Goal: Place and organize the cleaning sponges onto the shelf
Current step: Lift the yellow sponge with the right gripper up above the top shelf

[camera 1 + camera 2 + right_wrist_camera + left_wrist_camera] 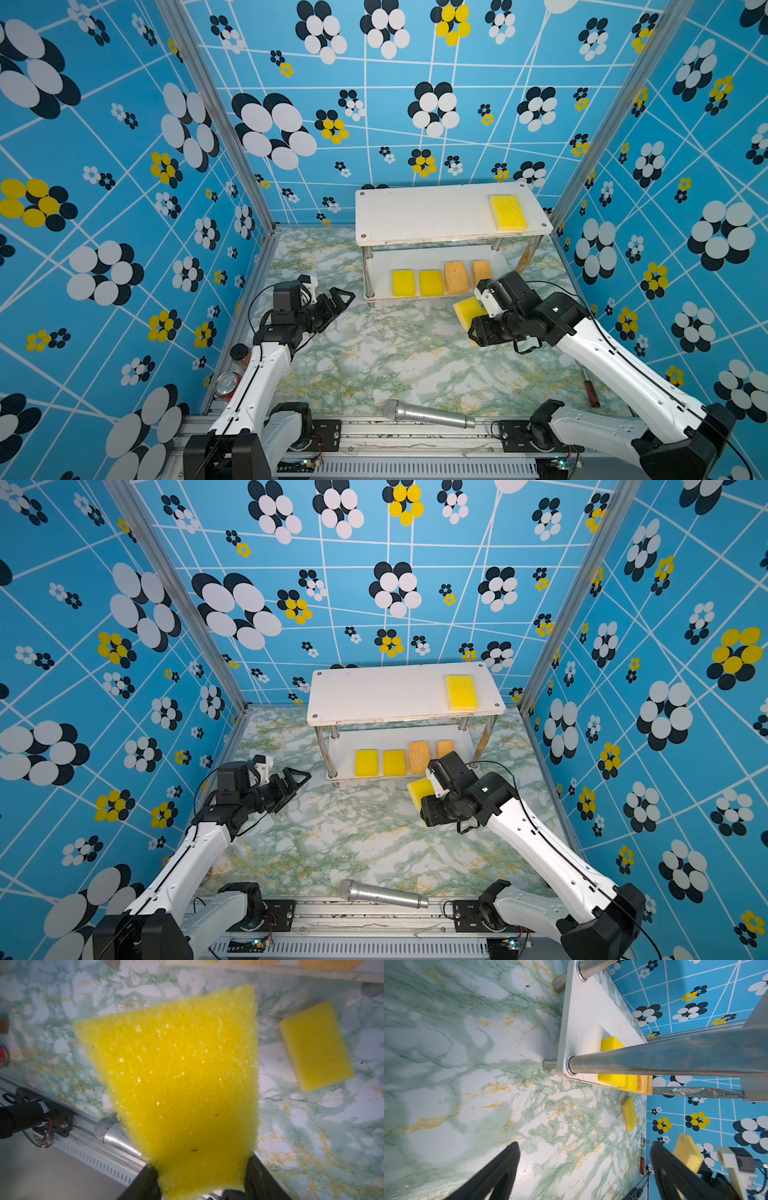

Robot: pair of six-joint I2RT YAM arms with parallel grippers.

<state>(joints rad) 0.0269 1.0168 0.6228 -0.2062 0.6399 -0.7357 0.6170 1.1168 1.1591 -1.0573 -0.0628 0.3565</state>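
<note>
The right gripper point(202, 1185) is clamped on one short end of a flat yellow sponge point(182, 1076). The sponge's long axis runs straight out from the jaws, and its broad, bristly face is turned to the wrist camera. In both top views the free end pokes out toward the table's middle, roughly along the front edge of the shelf point(419, 218). Just beyond the gripper, the lower tier holds two small yellow sponges point(404, 283) and two orange-tan sponges point(456, 277) in a row. Above and behind it, a matching sponge on the top board point(508, 212) lies front to back at the gripper's end. A loose yellow sponge point(315, 1047) lies flat on the table close by. Placing well probably means lifting clear of the board's edge and the chrome leg. The wrist would then turn so the long axis matches its twin, and the sponge would be laid flat just beside it before release, since soft foam held by one end may sag. The left gripper point(583, 1159) waits well apart, jaws wide and empty.
</note>
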